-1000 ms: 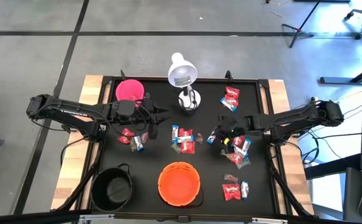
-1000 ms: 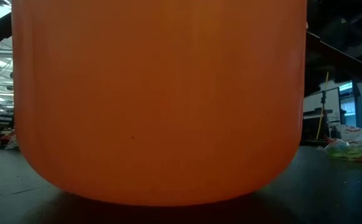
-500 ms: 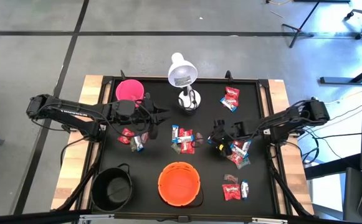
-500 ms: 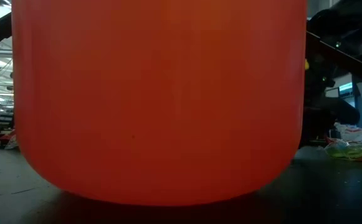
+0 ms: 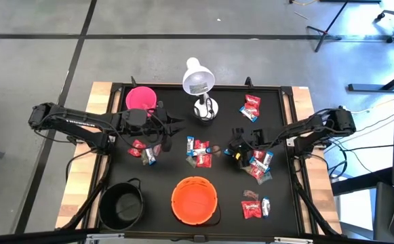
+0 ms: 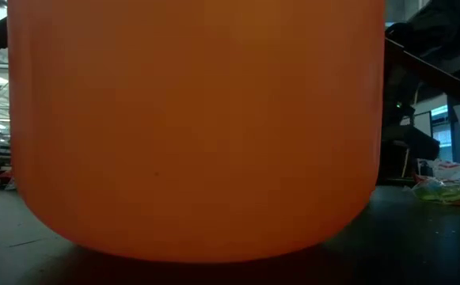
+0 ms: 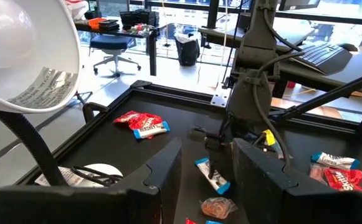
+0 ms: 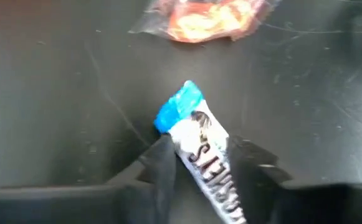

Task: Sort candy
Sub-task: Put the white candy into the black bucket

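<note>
Small wrapped candy lies scattered on the black tray. There is a cluster in the middle, one on the left, one under my right arm, and small groups at the far right and near right. My right gripper is tipped down right of the middle, shut on a blue-and-white candy. My left gripper hangs open left of the middle with nothing between its fingers. My right gripper has the blue-and-white candy's white end between its two fingers. The fingers come slanting down from the table's right and run along the candy. Its blue end sticks out past the fingertips, and the candy lies on the tray floor.
An orange bowl stands at the near middle and fills the low view. A black pot is at the near left, a pink cup at the far left, and a white lamp at the far middle.
My right gripper has sunk toward the tray and tipped further down, moving slightly toward the table's left, onto the candy right of the middle.
</note>
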`<state>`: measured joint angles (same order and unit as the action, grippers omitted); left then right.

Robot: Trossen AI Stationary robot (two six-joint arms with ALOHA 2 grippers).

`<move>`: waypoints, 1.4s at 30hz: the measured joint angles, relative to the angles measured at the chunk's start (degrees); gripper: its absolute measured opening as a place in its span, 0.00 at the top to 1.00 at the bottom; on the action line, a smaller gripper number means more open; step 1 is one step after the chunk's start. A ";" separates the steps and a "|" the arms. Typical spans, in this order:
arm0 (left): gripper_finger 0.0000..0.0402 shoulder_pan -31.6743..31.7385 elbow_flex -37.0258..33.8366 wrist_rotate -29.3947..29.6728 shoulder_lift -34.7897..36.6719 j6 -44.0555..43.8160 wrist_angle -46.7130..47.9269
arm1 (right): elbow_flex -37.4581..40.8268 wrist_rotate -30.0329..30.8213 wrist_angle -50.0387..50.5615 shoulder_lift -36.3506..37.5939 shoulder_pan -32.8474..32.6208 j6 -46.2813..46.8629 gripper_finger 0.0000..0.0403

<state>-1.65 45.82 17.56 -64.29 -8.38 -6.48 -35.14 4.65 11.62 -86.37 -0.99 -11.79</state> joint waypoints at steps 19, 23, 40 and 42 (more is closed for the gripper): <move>0.67 0.01 0.00 -0.01 0.00 -0.13 -0.01 | -6.32 -0.12 6.91 -0.03 -0.06 2.56 1.00; 0.67 -0.02 0.00 -0.02 0.00 -0.28 -0.01 | -6.99 0.32 7.62 0.00 -0.07 2.97 1.00; 0.67 -0.02 0.00 -0.02 0.00 -0.09 -0.02 | -7.19 -1.69 3.70 -1.08 -0.09 4.02 0.43; 0.67 -0.02 0.03 -0.02 0.00 -0.07 -0.02 | -7.19 -1.57 2.56 -2.06 -0.11 4.02 0.38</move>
<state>-1.67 45.85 17.54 -64.29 -8.45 -6.50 -42.33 3.08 14.18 -88.43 -1.09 -7.77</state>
